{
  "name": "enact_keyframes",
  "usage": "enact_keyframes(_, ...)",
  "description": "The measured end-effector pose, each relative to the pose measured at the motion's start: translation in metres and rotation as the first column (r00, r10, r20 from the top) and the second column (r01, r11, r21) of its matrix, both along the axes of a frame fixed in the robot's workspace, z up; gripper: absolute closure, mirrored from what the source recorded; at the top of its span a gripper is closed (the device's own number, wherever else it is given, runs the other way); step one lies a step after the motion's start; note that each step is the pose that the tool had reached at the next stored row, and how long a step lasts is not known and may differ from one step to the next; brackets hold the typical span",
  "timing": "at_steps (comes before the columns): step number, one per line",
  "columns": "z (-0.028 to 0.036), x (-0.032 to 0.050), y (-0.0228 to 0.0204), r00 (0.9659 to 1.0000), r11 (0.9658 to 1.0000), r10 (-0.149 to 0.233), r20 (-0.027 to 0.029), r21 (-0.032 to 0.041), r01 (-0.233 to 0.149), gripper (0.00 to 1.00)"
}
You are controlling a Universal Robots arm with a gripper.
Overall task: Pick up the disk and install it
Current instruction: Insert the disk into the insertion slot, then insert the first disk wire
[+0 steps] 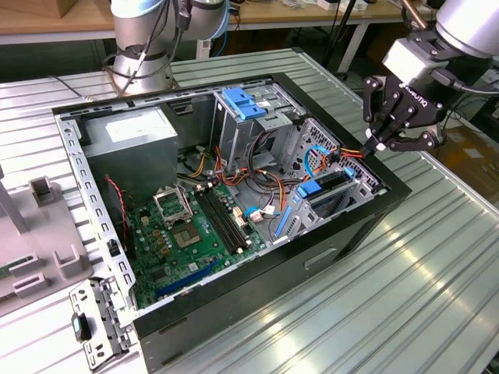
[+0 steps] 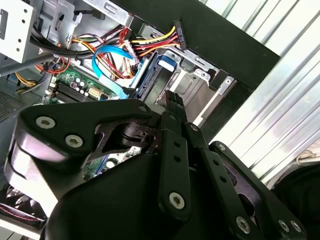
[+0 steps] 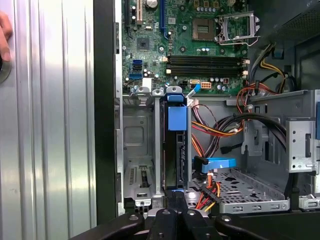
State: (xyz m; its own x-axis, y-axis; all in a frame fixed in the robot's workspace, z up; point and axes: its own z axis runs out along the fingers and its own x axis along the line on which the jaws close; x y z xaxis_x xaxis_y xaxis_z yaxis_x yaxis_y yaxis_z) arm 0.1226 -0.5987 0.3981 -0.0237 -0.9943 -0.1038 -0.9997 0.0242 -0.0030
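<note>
The disk (image 1: pixel 330 184) sits edge-up in a bay at the corner of the open computer case (image 1: pixel 234 300), on the exterior view's right. Blue plastic rails run along its sides. In the first wrist view the disk (image 3: pixel 176 150) is a dark slab with a blue tab on top, standing between metal bay walls. The second wrist view shows the blue-railed edge of the disk (image 2: pixel 149 75). My gripper (image 1: pixel 379 145) hovers just above that corner. Its black fingers (image 2: pixel 173 100) are shut together with nothing between them. The gripper (image 3: pixel 175 197) sits right over the disk's end.
A black power connector (image 2: pixel 178 34) on red and yellow wires rests on the case rim near the gripper. A blue data cable (image 3: pixel 215 163) loops beside the disk. The grey power supply (image 1: pixel 129 128), motherboard (image 1: pixel 187 234) and blue-handled cage (image 1: pixel 243 104) fill the case. A hand (image 3: pixel 4 35) rests on the ribbed table.
</note>
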Motion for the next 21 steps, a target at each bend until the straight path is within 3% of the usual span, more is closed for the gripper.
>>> enact_keyframes(17,-0.0015,0.0009,-0.0003,1.0,1.0,0.0,0.0,0.0001,0.0,0.89)
enact_keyframes(20,-0.0015,0.001,-0.0003,1.0,1.0,0.0,0.0,0.0,0.0,0.71)
enact_keyframes(21,-0.0015,0.001,-0.0003,1.0,1.0,0.0,0.0,0.0001,0.0,0.71)
